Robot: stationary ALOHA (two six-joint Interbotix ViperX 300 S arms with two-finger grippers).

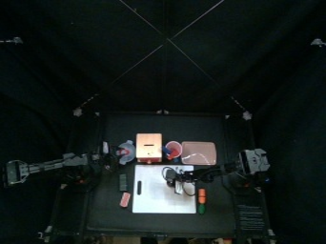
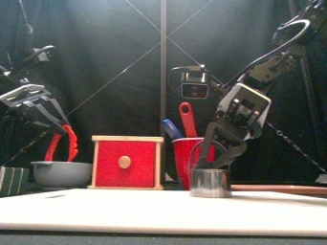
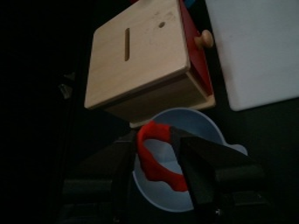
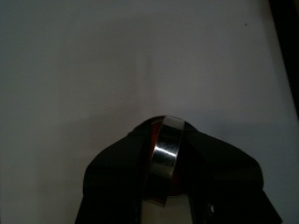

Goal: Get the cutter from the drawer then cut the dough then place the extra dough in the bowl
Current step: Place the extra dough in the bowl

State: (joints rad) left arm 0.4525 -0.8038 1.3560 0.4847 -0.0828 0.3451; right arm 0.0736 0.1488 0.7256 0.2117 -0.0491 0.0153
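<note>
Right gripper [image 2: 217, 161] is clamped on the metal cutter [image 2: 209, 183]; left gripper [image 3: 158, 159] pinches a red dough strip [image 3: 149, 147]. A white cutting board [image 2: 115, 209] spans the table's front, and the cutter stands on it. Behind it sits a wooden box [image 2: 125, 163] with a red front. To the box's left, a blue-grey bowl [image 3: 208, 131] lies under the hanging dough. To its right stands a red cup [image 2: 188, 155] of toy knives [image 2: 186, 119].

red dough [image 3: 158, 162], blue-grey bowl [image 3: 201, 128], silver cutter [image 2: 211, 182], white board [image 4: 117, 61]

left hand [image 3: 162, 162] — gripping, held high | right hand [image 4: 166, 153] — gripping, low
</note>
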